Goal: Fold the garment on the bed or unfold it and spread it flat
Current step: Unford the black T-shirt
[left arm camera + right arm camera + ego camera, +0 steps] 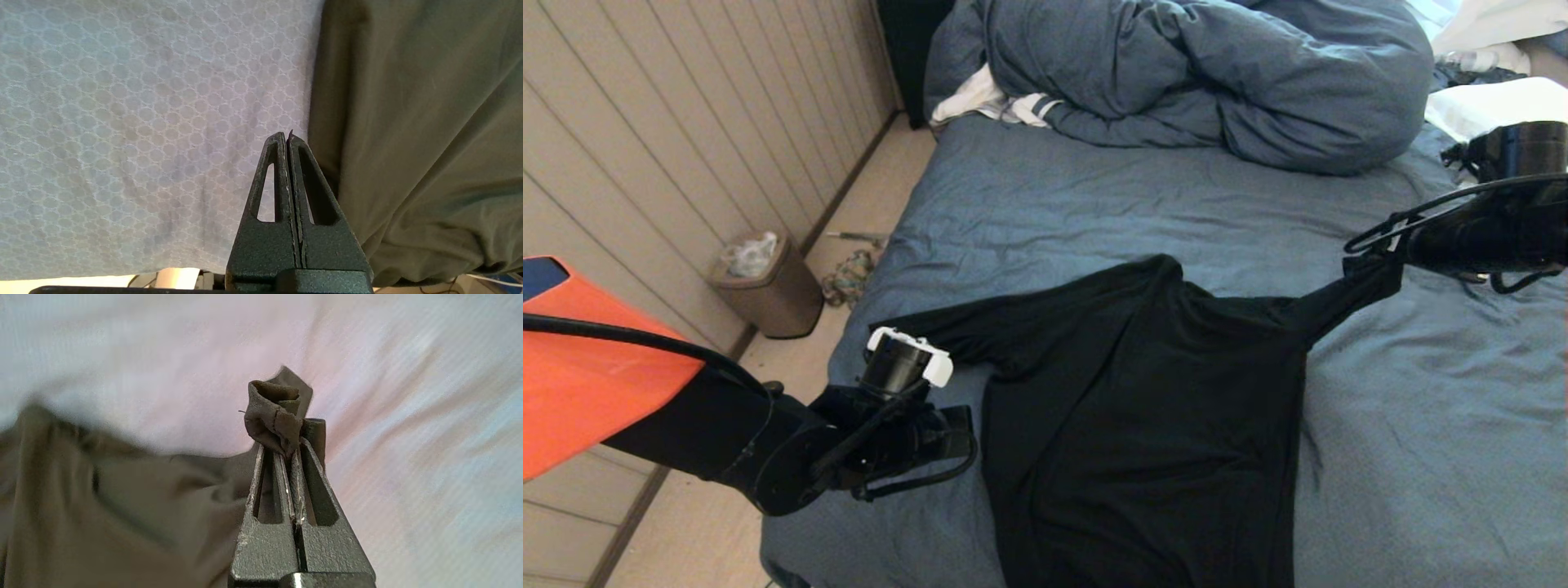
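The garment (1143,408), a black T-shirt with its plain side up, lies spread on the slate-blue bed (1094,188) toward the near edge. My right gripper (1380,260) is shut on the tip of one sleeve and holds it stretched out to the right, just above the sheet. In the right wrist view the bunched sleeve fabric (273,412) sticks out past that gripper (292,451). My left gripper (286,136) is shut and empty, hanging over bare sheet right beside the shirt's edge (429,143). The left arm (882,433) sits by the other sleeve near the bed's left edge.
A bunched blue-grey duvet (1217,73) fills the far end of the bed, with a white striped cloth (980,102) at its left and a white pillow (1494,102) at the right. A brown waste bin (768,286) stands on the floor by the panelled wall.
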Available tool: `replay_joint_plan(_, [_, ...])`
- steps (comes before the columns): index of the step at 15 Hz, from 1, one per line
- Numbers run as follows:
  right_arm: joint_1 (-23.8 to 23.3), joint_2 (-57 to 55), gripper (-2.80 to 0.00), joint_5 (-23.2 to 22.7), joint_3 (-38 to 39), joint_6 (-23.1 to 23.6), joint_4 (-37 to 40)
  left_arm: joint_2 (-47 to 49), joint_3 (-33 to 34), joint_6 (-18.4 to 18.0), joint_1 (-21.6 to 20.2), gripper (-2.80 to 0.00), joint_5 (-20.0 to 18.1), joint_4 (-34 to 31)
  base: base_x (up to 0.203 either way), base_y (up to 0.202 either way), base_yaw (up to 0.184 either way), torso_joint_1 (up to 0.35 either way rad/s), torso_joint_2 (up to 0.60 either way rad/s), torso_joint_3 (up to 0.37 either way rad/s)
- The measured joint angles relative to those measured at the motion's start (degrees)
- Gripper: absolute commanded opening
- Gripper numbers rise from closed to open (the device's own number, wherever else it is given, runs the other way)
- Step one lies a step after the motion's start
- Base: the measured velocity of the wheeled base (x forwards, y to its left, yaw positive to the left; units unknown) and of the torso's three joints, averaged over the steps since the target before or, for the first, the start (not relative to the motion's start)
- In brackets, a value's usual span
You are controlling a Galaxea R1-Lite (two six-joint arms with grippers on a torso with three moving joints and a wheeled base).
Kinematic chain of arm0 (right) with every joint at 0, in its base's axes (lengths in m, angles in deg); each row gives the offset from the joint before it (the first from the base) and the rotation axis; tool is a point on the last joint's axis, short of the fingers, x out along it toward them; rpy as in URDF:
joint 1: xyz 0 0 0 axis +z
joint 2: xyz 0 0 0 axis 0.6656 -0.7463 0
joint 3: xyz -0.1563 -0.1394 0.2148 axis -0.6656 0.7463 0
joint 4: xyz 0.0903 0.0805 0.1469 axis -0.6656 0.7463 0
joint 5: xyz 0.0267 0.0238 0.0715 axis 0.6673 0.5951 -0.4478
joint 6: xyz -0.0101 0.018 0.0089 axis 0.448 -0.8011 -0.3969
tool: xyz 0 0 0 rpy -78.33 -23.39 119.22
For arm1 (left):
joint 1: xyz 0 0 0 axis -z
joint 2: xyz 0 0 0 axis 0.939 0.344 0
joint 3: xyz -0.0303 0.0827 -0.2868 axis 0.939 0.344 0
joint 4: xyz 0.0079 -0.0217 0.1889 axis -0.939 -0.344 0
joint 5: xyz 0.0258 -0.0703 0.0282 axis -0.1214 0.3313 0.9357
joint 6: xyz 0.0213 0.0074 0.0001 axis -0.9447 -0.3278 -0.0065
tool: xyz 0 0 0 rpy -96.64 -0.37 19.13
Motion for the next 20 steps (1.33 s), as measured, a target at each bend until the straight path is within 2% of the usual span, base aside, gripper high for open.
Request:
replay_joint_plan(6, [-3.2,-2.6,-2.8,0.2,-3.9,0.2,-0.7,0.2,0.1,0.0,0.2,-2.8,0.0,0.0,0.0,0.0,0.0,0.0,0.0,0.0])
replay_joint_plan(9, [-5.1,-4.0,-2.8,0.3,-3.7,0.3,-4.5,0.2,0.1,0.0,0.2,-2.8,0.0,0.0,0.0,0.0,0.0,0.0,0.0,0.0])
replay_joint_plan(15, [-8.2,-7.0,-2.8,0.3,-3.0,0.7,-4.9,0.6,-0.1,0.0,0.5,-2.8,0.0,0.0,0.0,0.0,0.0,0.0,0.0,0.0])
replay_joint_plan(18, [-8.9,-7.9,-2.8,-0.1,-1.3,0.4,-5.3,1.5,-3.9,-0.1,0.5,-2.8,0.1,0.2,0.0,0.0,0.0,0.0,0.0,0.0])
replay_joint_plan(20, [-8.9,-7.9,-2.8,-0.3,0.2,0.4,-6.8,3.6,-10.3,-0.5,0.4,-2.8,1.7,-0.8,0.0,0.0,0.0,0.0,0.0,0.0])
